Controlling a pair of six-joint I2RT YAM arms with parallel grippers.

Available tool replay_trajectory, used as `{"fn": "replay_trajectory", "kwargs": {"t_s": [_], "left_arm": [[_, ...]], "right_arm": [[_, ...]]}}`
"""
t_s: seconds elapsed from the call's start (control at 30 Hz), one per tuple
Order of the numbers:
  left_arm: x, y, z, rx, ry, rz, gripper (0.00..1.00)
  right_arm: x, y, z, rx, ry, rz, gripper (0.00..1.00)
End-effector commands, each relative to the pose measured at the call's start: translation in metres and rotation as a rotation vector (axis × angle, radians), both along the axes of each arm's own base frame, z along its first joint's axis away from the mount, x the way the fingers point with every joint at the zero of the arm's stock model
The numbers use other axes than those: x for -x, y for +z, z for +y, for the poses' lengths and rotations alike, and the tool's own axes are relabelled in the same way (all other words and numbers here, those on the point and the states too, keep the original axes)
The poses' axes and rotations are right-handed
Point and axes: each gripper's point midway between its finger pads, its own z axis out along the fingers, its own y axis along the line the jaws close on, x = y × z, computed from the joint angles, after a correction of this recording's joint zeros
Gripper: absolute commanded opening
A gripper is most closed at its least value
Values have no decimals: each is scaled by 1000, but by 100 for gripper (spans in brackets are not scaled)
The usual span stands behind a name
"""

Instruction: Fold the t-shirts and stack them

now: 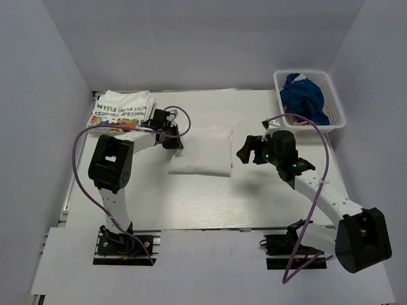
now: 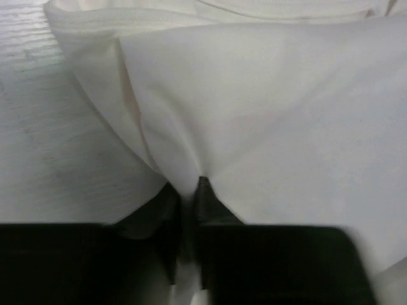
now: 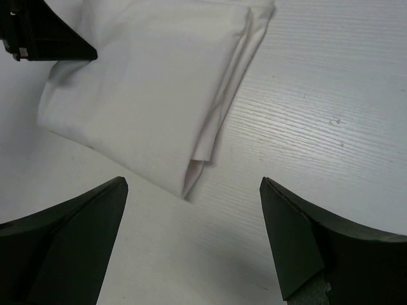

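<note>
Pinching a pleat of white cloth, the left jaws are seen all but closed on the edge of the folded t-shirt (image 1: 202,151) nearest them. In the left wrist view the fabric (image 2: 273,114) rises and fans out directly ahead of the tips. The right jaws are held wide apart over the surface (image 1: 210,197), with nothing gripped. In the right wrist view one corner of the folded t-shirt (image 3: 146,89) lies just ahead of the gap with its layered edges showing, and the rest spreads forward on the left side. From above, this shirt is seen flat on the surface between the two sets of jaws, touched by the left pair and apart from the right pair. A lettered t-shirt (image 1: 121,109), folded with its black print up, lies beyond the left jaws and to their left, near but not touching. A white mesh basket (image 1: 337,105) holding blue cloth (image 1: 305,95) is noted beyond the right jaws, to their right and well apart.
</note>
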Motion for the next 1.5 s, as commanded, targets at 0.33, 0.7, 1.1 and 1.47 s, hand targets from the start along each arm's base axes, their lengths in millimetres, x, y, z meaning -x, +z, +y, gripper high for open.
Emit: {"fn": "replay_trajectory", "kwargs": {"t_s": [0.33,0.7,1.1,1.47], "left_arm": [[-25,66,31,-277,44,-189,0],[-49,184,107,-617,62,-521,0],[-104,253,181,-888,113,-627,0],[-127,293,216,-891,166,-629,0]], "right_arm": [[-10,15,-38,90,-174,-114,90],[-13,8,-49,144,-213,-115,90],[-21,1,-53,194,-221,-106,90],[-28,1,-49,186,-212,-120,90]]}}
